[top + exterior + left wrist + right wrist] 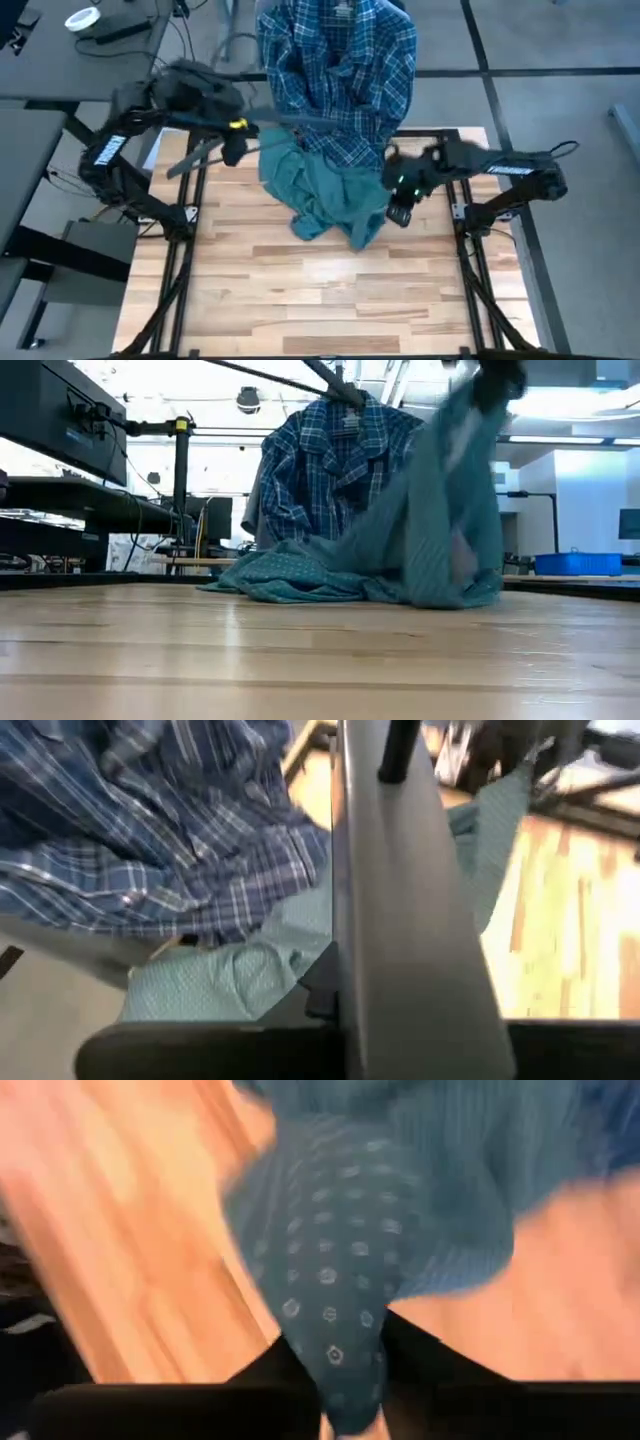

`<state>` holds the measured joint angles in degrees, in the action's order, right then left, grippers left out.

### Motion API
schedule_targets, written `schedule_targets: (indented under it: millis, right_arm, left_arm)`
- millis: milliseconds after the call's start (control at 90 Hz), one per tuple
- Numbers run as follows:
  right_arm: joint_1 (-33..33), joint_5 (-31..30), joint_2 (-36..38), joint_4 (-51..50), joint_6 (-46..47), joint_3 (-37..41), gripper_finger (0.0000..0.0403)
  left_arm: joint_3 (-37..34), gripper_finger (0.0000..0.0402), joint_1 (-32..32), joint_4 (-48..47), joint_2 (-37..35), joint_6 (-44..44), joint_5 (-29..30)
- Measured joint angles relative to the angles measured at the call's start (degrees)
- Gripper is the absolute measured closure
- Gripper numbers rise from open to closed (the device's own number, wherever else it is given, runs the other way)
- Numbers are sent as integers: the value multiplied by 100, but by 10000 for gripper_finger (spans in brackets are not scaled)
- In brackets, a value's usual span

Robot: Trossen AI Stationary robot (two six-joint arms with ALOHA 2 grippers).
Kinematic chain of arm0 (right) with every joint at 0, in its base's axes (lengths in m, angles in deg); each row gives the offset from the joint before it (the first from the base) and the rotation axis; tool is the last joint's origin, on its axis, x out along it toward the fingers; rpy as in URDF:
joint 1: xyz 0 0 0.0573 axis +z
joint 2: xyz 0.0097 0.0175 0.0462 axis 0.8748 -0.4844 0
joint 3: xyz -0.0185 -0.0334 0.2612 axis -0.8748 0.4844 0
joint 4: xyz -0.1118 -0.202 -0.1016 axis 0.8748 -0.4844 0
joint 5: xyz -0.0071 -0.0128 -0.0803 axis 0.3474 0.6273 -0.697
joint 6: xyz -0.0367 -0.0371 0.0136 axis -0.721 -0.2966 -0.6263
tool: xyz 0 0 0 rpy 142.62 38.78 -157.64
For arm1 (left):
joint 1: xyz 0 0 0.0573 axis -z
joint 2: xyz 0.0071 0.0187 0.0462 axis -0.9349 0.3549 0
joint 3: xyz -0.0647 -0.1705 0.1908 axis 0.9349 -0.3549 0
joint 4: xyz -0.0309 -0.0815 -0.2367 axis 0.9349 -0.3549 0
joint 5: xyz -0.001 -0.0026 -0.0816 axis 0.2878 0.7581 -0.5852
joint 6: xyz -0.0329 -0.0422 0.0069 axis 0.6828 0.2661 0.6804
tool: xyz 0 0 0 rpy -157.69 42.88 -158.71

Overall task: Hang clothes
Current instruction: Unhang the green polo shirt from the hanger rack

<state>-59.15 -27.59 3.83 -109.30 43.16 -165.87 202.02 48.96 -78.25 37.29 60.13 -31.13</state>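
The blue-white plaid shirt (340,70) (320,470) hangs from a thin dark hanger above the table's far edge. The green fine-checked shirt (325,195) (300,575) lies crumpled on the wooden table below it. Its right side is drawn up in a peak (450,490). My right gripper (398,208) (340,1400) is at that side, shut on the cloth. My left gripper (232,150) is up at the far left, holding a grey hanger (320,120) that fills the middle of the left wrist view (400,920). My right gripper pinches a bunched strip of the green shirt, with a dotted lining showing (335,1330), between its two fingers (270,1370). It comes from above at the heap's right side. The held part rises in a slanted sheet, while the rest lies on the table (290,585).
A dark frame (470,230) runs along both sides of the wooden table (320,290), whose near half is bare wood. A post with a yellow joint (180,426) stands at the far left. Desks and cables (100,30) lie beyond the table's far left.
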Motion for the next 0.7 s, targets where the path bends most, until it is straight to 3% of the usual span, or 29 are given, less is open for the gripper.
schedule_targets:
  millis: [111, 233, 333, 544, 700]
  right_arm:
    - [438, 25, 29, 4, 622, 599, 271]
    - [870, 125, 14, 72, 1012, 665, 240]
    - [1090, -32, 13, 204, 1268, 666, 227]
    - [1089, -545, 14, 40, 1296, 666, 224]
    - [1038, -585, 11, 32, 1082, 663, 227]
  left_arm:
    - [-86, 401, 78, -433, 199, 289, 281]
    - [-703, 401, 162, -561, -20, 1678, 1760]
    - [-1680, 401, 391, -510, -552, 2661, 2714]
    - [-4229, 401, 1203, 346, -1433, 4637, 3301]
    - [-5394, 390, 1640, 792, -1618, 5428, 3326]
